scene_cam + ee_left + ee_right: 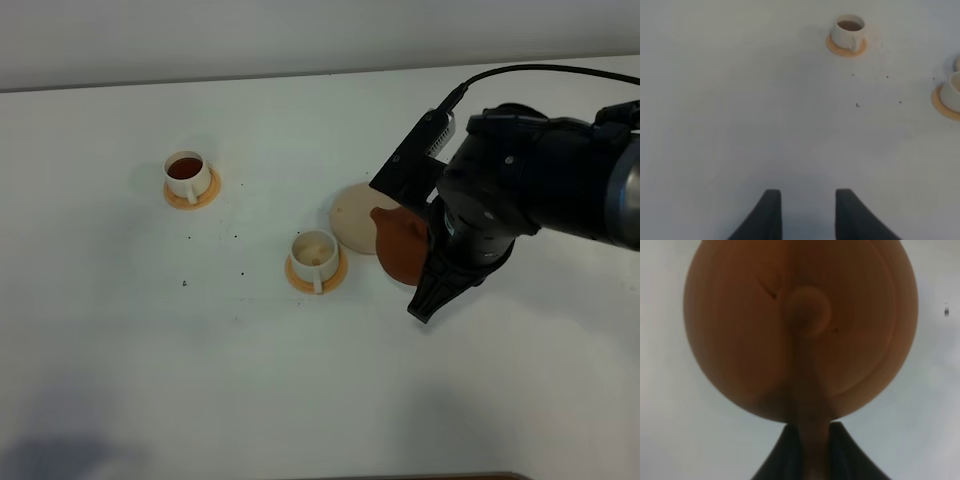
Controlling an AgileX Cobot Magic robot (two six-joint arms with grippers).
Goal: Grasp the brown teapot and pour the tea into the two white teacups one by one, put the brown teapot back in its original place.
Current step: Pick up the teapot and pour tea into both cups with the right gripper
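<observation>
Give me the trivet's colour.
Plain pale beige, no pattern. The trivet shows best in the exterior high view, partly hidden behind the teapot.

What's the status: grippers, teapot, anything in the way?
Left gripper open over table. Right gripper shut on brown teapot handle, pot overlapping trivet edge. Far teacup holds tea, near teacup looks empty. Nothing in the way.

1. The right arm [540,180] reaches in from the right side of the high view, its wrist angled downward.
2. The right gripper [809,440] is clamped on the brown teapot [800,325] by its handle.
3. The left gripper [807,195] points forward and down, its jaws apart.
</observation>
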